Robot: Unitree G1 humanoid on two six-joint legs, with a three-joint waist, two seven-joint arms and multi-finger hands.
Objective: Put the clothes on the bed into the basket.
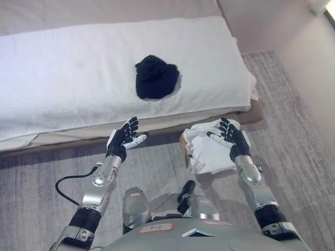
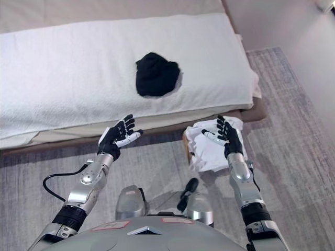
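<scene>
Laundry duty stands partly done as a humanoid robot faces a bed point(image 1: 63, 68) covered in a white textured spread, where one dark garment point(image 1: 156, 77) lies bunched in a heap near the middle of the spread, toward the bed's near edge. On the grey carpet just below that near edge, toward the bed's right-hand end, sits the basket point(image 1: 184, 146), which shows as a tan rim on one side and is heaped with white cloth point(image 1: 209, 151) that spills over it, so that part of the load appears to be in already. Both arms are raised in front of the bed with nothing in either hand. The left hand point(image 1: 124, 138) hovers just short of the bed's near edge, below the dark garment, its fingers spread and relaxed. The right hand point(image 2: 226, 137) hangs over the white cloth in the basket, fingers likewise straight and apart, gripping nothing; whether it touches the cloth cannot be told. As far as can be judged, the dark garment is the only piece left on the bed, and it lies untouched, well apart from both hands; fetching it across to the basket looks to be what is left of the job.
</scene>
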